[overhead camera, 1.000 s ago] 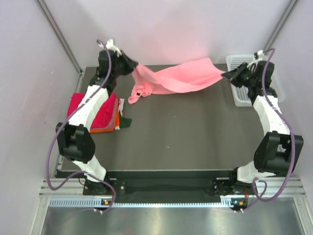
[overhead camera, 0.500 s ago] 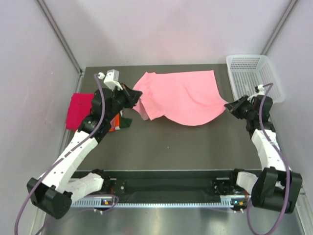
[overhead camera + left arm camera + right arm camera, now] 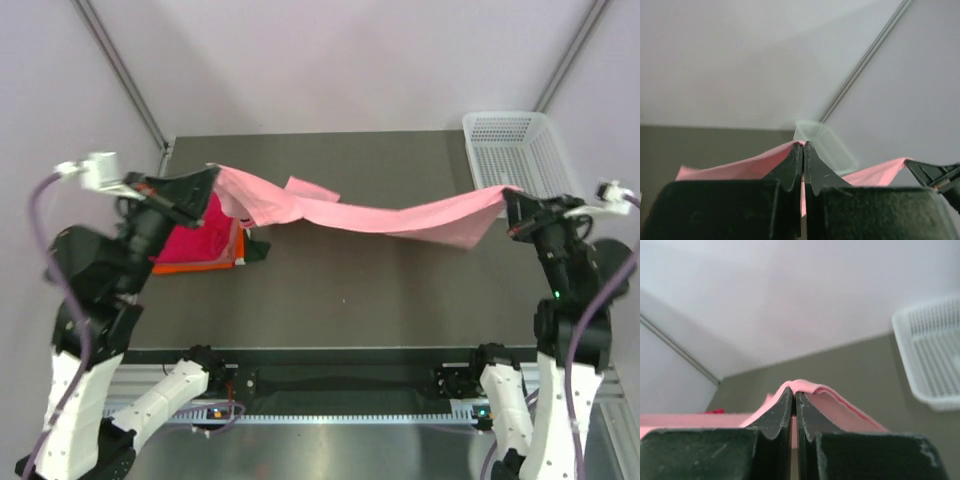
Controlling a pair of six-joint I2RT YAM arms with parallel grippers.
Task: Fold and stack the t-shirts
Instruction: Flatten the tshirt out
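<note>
A salmon-pink t-shirt (image 3: 370,212) hangs stretched in the air across the table between both arms. My left gripper (image 3: 212,176) is shut on its left end, and pink cloth (image 3: 740,165) shows pinched between the black fingers (image 3: 790,167). My right gripper (image 3: 510,198) is shut on the right end, with cloth (image 3: 850,410) draped over its fingertips (image 3: 782,407). A folded magenta-red t-shirt (image 3: 195,238) lies on an orange one (image 3: 195,266) at the table's left, partly hidden by my left arm.
A white mesh basket (image 3: 520,150) stands at the back right corner, also seen as the basket (image 3: 935,355) in the right wrist view. Something dark green (image 3: 255,250) pokes out beside the stack. The dark table (image 3: 380,290) is walled in by pale panels.
Both arms have pulled back toward the near edge and spread apart. The pink t-shirt went from a sagging sheet near the back to a taut band lifted above the table.
</note>
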